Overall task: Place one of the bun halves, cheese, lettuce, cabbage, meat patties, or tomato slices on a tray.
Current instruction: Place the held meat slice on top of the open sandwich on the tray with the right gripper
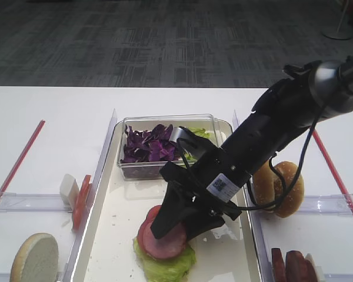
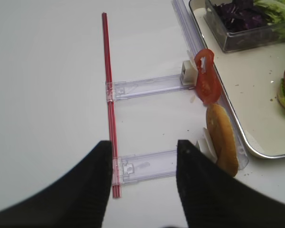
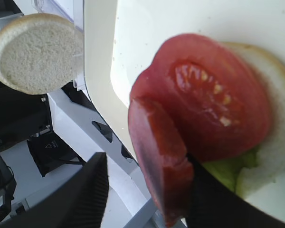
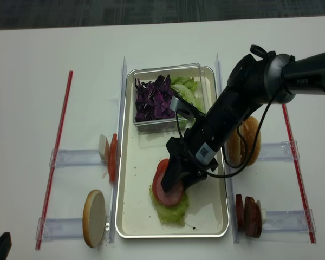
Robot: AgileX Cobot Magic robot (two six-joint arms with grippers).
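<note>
The cream tray (image 1: 115,194) holds a stack: light green lettuce (image 1: 165,265), a red tomato slice (image 3: 213,104) and a pinkish-brown meat patty (image 3: 159,156) on top. Under the lettuce a pale bun half (image 3: 280,142) shows. My right gripper (image 1: 176,226) hangs just over the stack and is open. The patty leans against one of its fingers (image 3: 213,202), with a clear gap to the other. My left gripper (image 2: 143,156) is open over bare table to the left, holding nothing.
A clear box at the tray's back holds purple cabbage (image 1: 147,144) and lettuce (image 1: 200,134). Left of the tray stand cheese (image 1: 68,189), a tomato slice (image 1: 80,200) and a bun half (image 1: 34,257). On the right are a bun (image 1: 279,179) and patties (image 1: 288,264). Red straws (image 2: 108,85) border the table.
</note>
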